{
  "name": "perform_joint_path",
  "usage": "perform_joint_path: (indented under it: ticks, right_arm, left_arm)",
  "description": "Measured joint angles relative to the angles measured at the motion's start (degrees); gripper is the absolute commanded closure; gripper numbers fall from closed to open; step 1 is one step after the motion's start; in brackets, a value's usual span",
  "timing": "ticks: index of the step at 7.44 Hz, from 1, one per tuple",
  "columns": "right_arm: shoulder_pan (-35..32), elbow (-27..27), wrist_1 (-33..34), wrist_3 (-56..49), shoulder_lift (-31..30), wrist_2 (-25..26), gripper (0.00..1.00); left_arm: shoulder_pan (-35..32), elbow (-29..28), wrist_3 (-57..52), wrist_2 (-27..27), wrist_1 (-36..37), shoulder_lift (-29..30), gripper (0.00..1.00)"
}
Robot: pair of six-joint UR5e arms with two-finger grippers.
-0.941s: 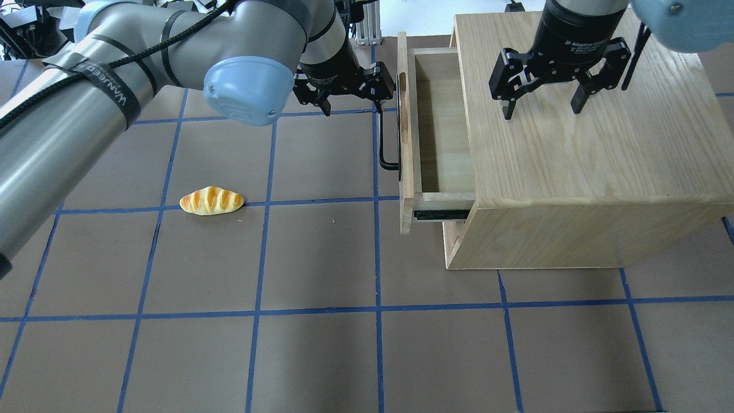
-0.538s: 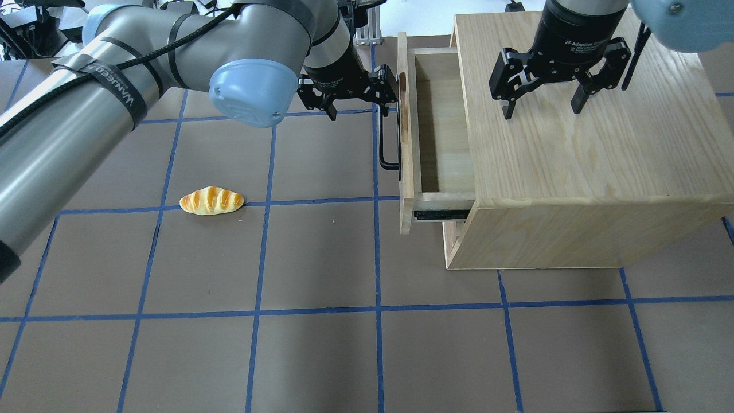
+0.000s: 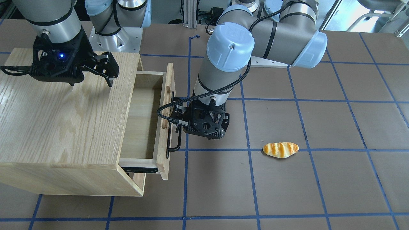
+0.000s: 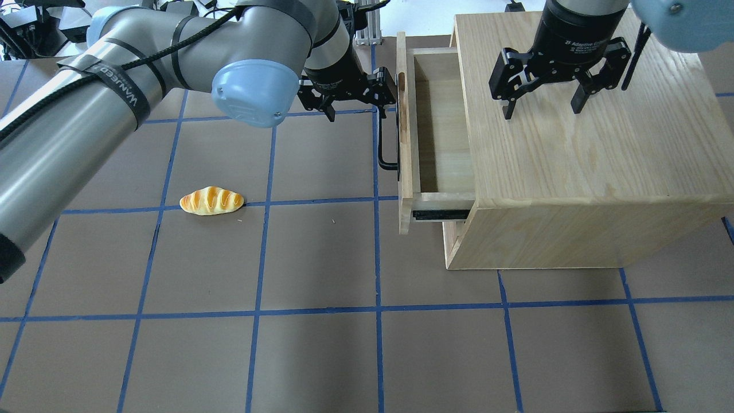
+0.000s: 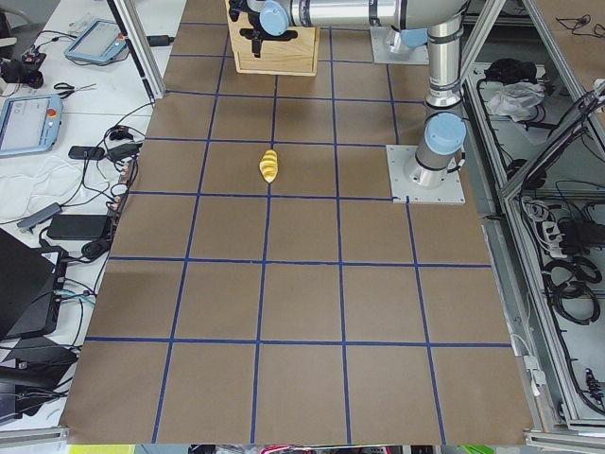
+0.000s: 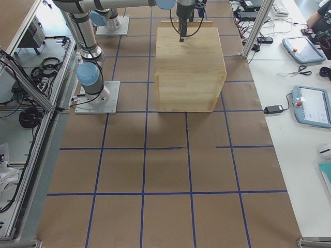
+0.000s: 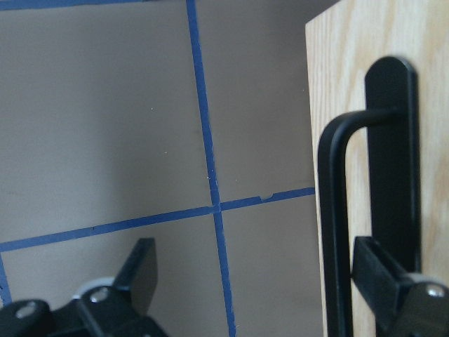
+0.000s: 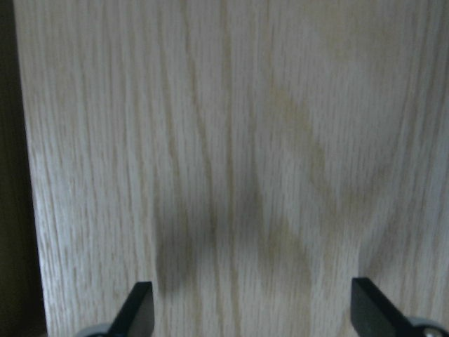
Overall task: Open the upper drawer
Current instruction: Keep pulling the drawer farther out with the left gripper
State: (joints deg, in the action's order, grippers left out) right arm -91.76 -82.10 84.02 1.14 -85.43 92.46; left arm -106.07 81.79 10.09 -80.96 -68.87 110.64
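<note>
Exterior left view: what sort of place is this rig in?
Probably a robotics lab cell: a table gridded with blue tape, a teach pendant lying beside it, and cable bundles along the right side.

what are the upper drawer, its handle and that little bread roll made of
Upper drawer: pale bare wood, matte, with visible grain.
Handle: likely black-coated metal; a thin bent bar with a smooth satin sheen.
Bread roll: probably a plastic or foam replica, going by its glossy orange-yellow surface; I cannot tell which.

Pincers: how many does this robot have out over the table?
2. The left pincer sits open at the black handle of the drawer; the right pincer hangs open above the cabinet top. None seem hidden.
</note>
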Motion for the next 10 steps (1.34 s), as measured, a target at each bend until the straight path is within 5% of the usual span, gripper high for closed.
perform_joint_path:
  ticks: [10]
  right_arm:
    - [0.0,-0.03,0.0,-0.02,0.0,0.0,0.0]
  left_arm:
    - [1.38,-0.04,-1.73,-2.8,-0.68,0.1,0.0]
